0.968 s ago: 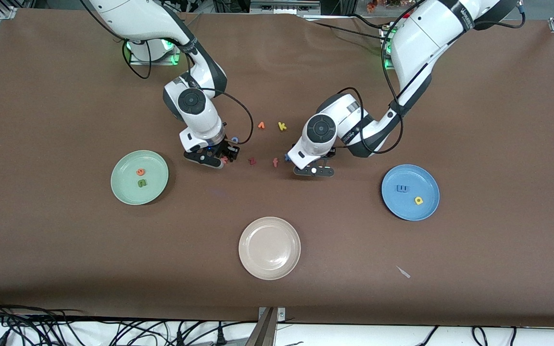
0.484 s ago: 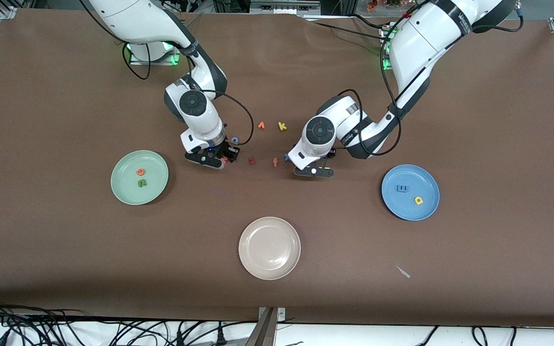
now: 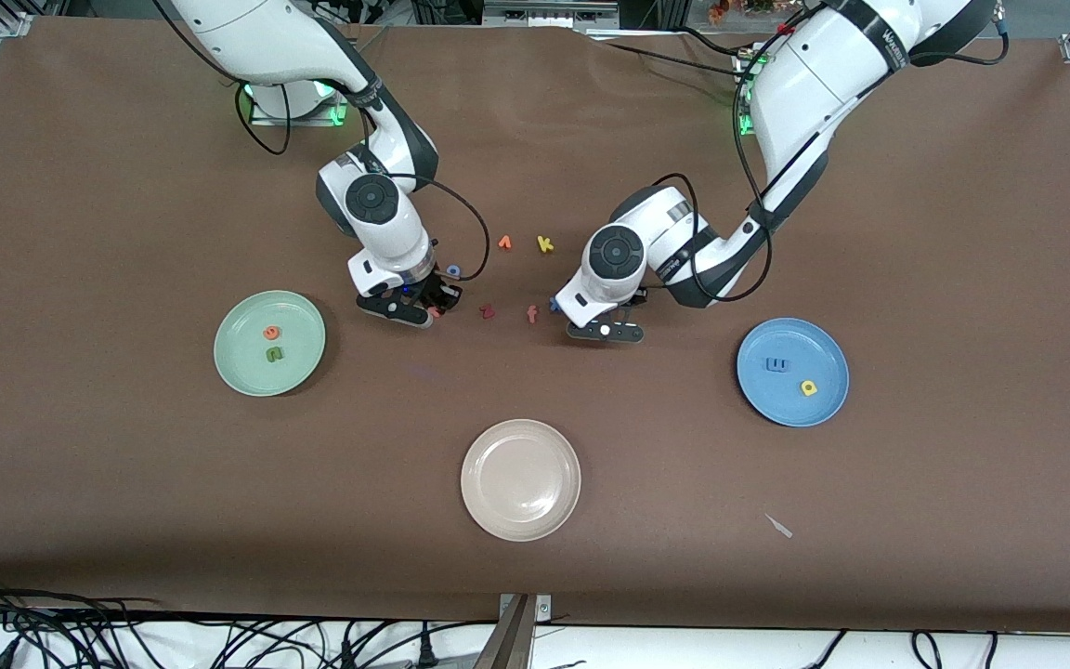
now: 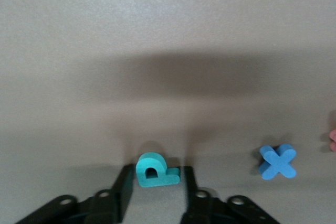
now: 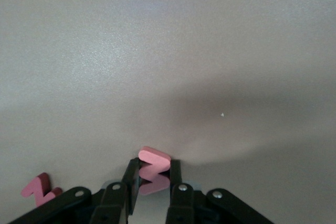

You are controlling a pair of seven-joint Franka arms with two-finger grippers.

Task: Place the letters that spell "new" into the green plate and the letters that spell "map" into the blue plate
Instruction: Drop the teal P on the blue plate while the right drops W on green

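We've got a brown worktop (image 3: pixel 916 186) w/ three plates: green plate (image 3: pixel 236 366) toward the right arm's end, blue plate (image 3: pixel 823 358) toward the left arm's end, a beige plate (image 3: pixel 520 479) between them and nearest the front camera. Green plate already holds the orange e (image 3: pixel 270 332) and green n (image 3: pixel 274 353); blue plate holds the blue m (image 3: pixel 777 364) and yellow a (image 3: pixel 808 387). What matters next is direction: the right hand (image 5: pixel 152 178), low at the worktop beside the green plate, is pinched shut on the salmon w (image 5: pixel 154 162), so its carry runs toward that plate. Left hand (image 4: pixel 156 182) has the teal p (image 4: pixel 155 170) between its fingers (image 4: pixel 126 182), closed in narrow, seemingly touching it; its plate lies toward its own arm's end. The blue x (image 4: pixel 277 161) sits just beside the p, the dark red z (image 5: pixel 39 189) near the w; both stay put.
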